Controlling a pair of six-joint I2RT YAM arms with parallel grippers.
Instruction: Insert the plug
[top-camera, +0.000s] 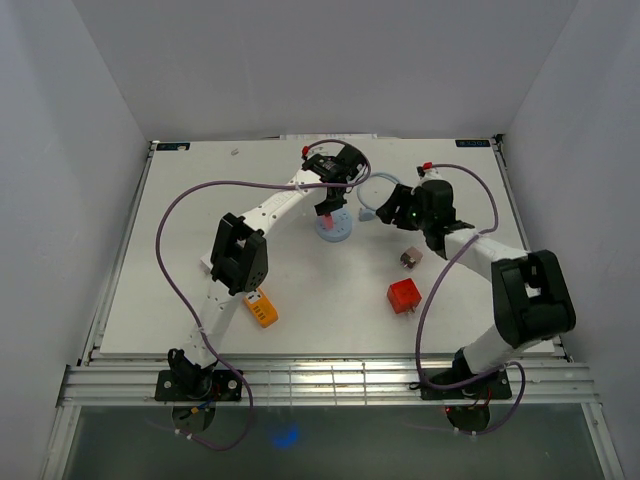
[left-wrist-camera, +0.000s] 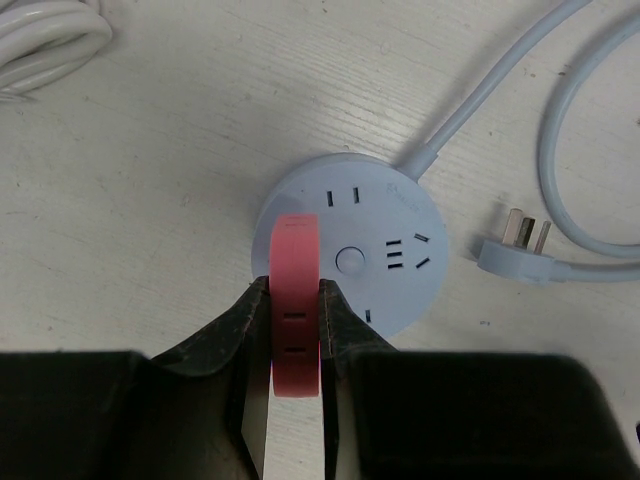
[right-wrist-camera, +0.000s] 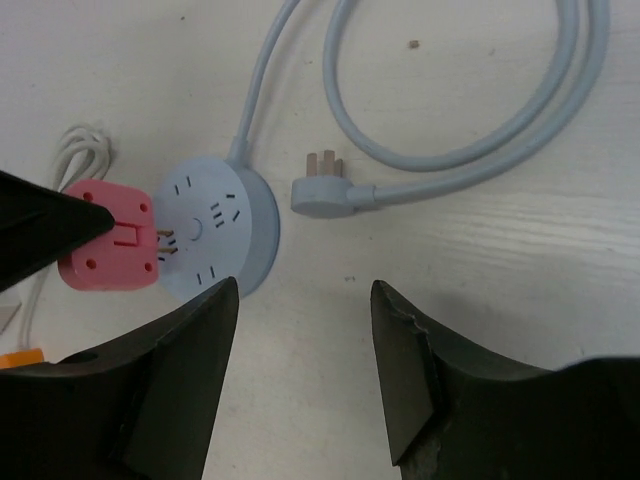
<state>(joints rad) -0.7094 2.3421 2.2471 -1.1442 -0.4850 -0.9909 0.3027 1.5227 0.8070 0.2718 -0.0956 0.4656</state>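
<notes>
The white table (top-camera: 180, 280) carries everything. On its far middle lies the round pale-blue socket (right-wrist-camera: 225, 215), flat, with its slots facing up. Its grey cable (right-wrist-camera: 450, 150) goes out in a wide loop and ends in a three-pin connector (right-wrist-camera: 325, 190), which lies free just beside the socket.

My left gripper (left-wrist-camera: 296, 290) is above the socket. Its two fingers are pressed on the flat sides of the pink plug (right-wrist-camera: 105, 235) and pinch it firmly. The plug stands over the left edge of the socket, seen from my right wrist, and its metal pins point to the socket face. The pins are visible between the plug and the socket, so the plug is not pushed home. I cannot tell if the pin tips are already in the slots.

My right gripper (right-wrist-camera: 303, 290) hovers near the socket on the other side. Its fingers are spread apart, with only bare table between them.

A white cord (left-wrist-camera: 40, 40) lies bundled behind the socket.
</notes>
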